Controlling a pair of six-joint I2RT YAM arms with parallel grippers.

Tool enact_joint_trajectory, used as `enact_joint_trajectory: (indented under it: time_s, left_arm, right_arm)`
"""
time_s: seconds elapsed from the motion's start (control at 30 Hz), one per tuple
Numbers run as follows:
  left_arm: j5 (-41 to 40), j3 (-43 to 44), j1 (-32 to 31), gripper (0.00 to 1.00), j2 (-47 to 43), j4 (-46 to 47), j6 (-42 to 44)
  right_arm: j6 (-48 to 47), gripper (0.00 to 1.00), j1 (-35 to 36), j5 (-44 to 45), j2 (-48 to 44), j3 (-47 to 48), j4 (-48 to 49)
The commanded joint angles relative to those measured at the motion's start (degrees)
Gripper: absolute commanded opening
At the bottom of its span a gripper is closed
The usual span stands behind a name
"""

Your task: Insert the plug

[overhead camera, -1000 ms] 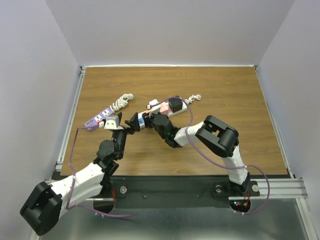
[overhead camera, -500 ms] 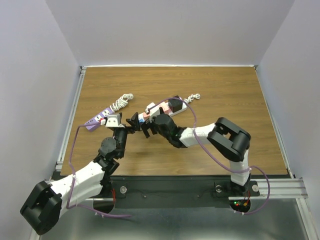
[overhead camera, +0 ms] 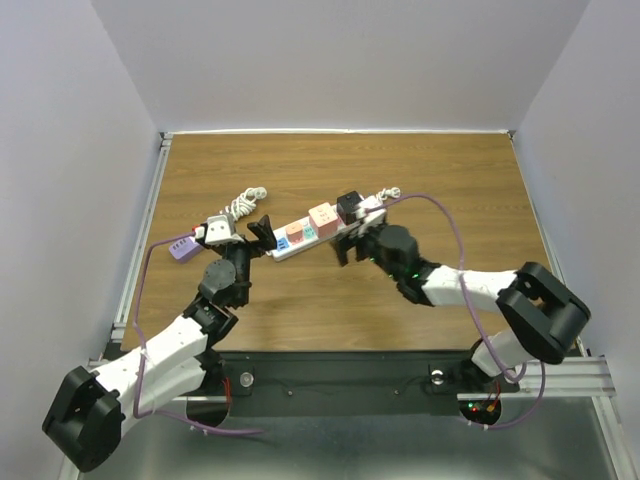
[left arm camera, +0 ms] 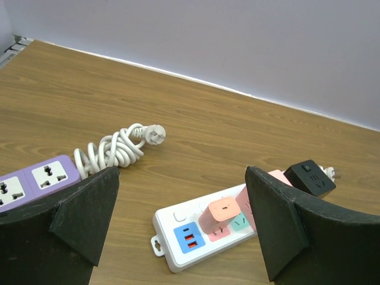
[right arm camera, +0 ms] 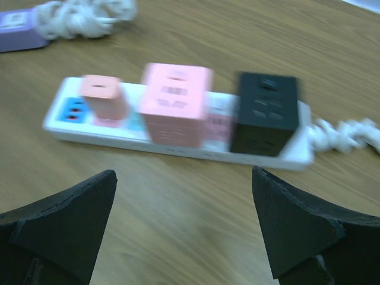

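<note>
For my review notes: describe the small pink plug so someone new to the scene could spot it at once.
On the wooden table, the white power strip lies mid-table, beside a purple strip. Three blocks stand on it in a row. The small pink plug is nearest the blue end, narrower than the pink cube beside it, farthest from the black cube.

Your left arm (overhead camera: 165, 352) and right arm (overhead camera: 470, 286), white shells between bulky black joints, thin purple cable (overhead camera: 140, 300) looping along each, matte black wedge-shaped fingers (left arm camera: 89, 208), small red and green lights (overhead camera: 478, 409) at your right base
</note>
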Motion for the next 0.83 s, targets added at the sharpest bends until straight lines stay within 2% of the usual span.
enact_joint_trajectory:
  time_s: [0.0,0.13,0.2,0.33,0.37,0.5,0.63,0.8]
  left_arm:
    - [-2.9,3.2,0.3,0.99,0.3,-1.2,-1.5]
    - [-4.1,3.9,0.4,0.99,1.2,-1.8,-2.3]
    - [-4.4,4.4,0.4,0.99,1.7,-1.8,-2.5]
    - [-4.6,5.6,0.4,0.99,2.9,-3.1,-3.1]
    - [-4.7,5.8,0.4,0.99,3.2,-3.3,-3.3]
    - [-6.1,6.1,0.4,0.99,4.3,-3.4,-3.3]
    - [-5.4,6.3,0.4,0.99,4.3,-3.4,-2.2]
    - [-5.3,6.2,0.4,0.99,3.7,-3.3,-2.4]
  right_arm:
    - [6.5,1.0,-12.4,-6.2,-5.9,-7.1,8.8]
    - [10.1,1.0,-21.3,-6.6,-12.5,-15.1,14.0]
    - [11.1,1.0,-24.7,-3.5,-17.3,-17.9,16.1]
    - [11.0,1.0,-26.8,6.1,-28.7,-25.8,18.8]
    - [10.7,1.0,-26.8,7.5,-28.8,-26.7,18.8]
    - [9.6,1.0,-26.9,11.6,-39.2,-30.6,19.1]
    - [8.9,1.0,-26.8,10.4,-41.8,-31.9,19.2]
    - [8.5,1.0,-26.8,8.9,-37.4,-30.2,19.3]
